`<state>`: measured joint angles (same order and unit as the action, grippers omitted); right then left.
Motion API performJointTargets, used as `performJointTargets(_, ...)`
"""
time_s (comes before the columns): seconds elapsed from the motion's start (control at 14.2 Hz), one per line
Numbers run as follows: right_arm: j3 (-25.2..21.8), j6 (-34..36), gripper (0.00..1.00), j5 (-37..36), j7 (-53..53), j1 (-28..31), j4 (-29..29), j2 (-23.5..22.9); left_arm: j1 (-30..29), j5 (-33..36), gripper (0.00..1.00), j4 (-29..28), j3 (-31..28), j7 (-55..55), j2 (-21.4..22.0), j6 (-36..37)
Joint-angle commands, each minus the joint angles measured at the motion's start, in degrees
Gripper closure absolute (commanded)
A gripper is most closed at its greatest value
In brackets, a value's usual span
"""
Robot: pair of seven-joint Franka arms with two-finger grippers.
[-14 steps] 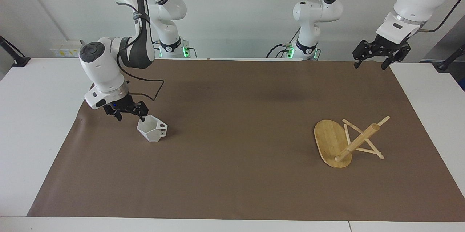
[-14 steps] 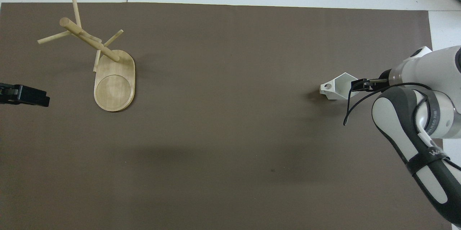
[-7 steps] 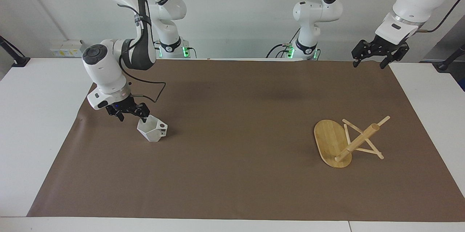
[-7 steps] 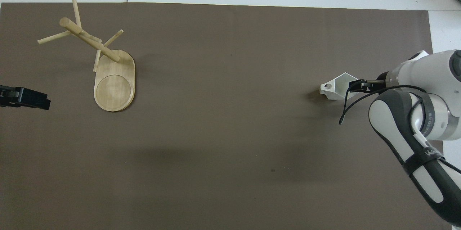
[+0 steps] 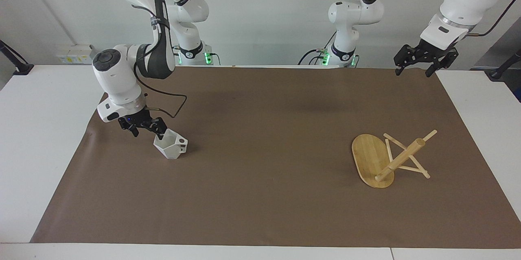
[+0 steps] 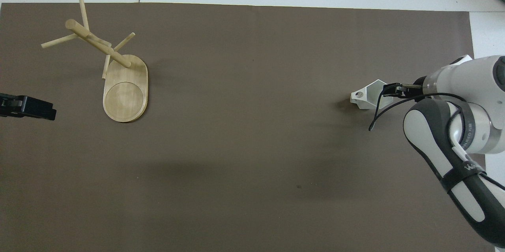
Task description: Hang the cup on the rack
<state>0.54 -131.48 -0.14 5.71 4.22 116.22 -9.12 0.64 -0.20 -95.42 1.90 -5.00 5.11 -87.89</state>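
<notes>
The white faceted cup (image 5: 171,146) sits on the brown mat toward the right arm's end, its handle with the round hole pointing toward the left arm's end; it also shows in the overhead view (image 6: 369,96). My right gripper (image 5: 147,131) is low and open, with one fingertip at the cup's rim and the other outside it; the overhead view (image 6: 391,90) shows it at the rim too. The bamboo rack (image 5: 401,158) stands on its oval base (image 6: 125,100) toward the left arm's end. My left gripper (image 5: 413,71) is open and empty, raised over the mat's edge and waiting.
The brown mat (image 5: 264,170) covers most of the white table (image 5: 40,138). A black cable (image 5: 173,107) hangs from the right wrist near the cup. The rack's thin pegs (image 5: 415,170) stick out sideways.
My right wrist has shifted slightly while its gripper stays at the cup's rim. The cup and the rack have not moved. My left gripper has drifted a little.
</notes>
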Motion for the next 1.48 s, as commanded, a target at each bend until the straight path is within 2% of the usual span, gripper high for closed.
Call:
performJointTargets(0.0, 0.43, -1.5, 0.0, 1.1, 0.62, 0.26, 0.76, -0.02, -0.2, 0.82, 0.0, 0.14, 0.21, -0.01, 0.25, 1.05)
performJointTargets(0.49, 0.43, -3.0, 0.03, 1.1, 0.71, 0.17, 1.03, -1.43, -0.29, 0.82, 0.0, -0.03, 0.21, -0.01, 0.34, 0.87)
performJointTargets(0.92, 0.43, -3.17, 0.15, 1.02, 0.54, 0.17, 0.94, -1.52, -0.29, 0.82, 0.0, -0.39, 0.21, -0.01, 0.6, 0.79)
performJointTargets(1.2, 0.6, -3.17, 0.39, 1.02, 0.71, 0.08, 0.94, -1.52, -0.37, 0.82, 0.0, -0.39, 0.21, 0.07, 0.6, 0.61)
performJointTargets(1.41, 0.69, -3.17, 0.49, 1.02, 0.8, 0.08, 0.94, -1.52, -0.46, 0.82, 0.0, -0.56, 0.21, 0.07, 0.6, 0.61)
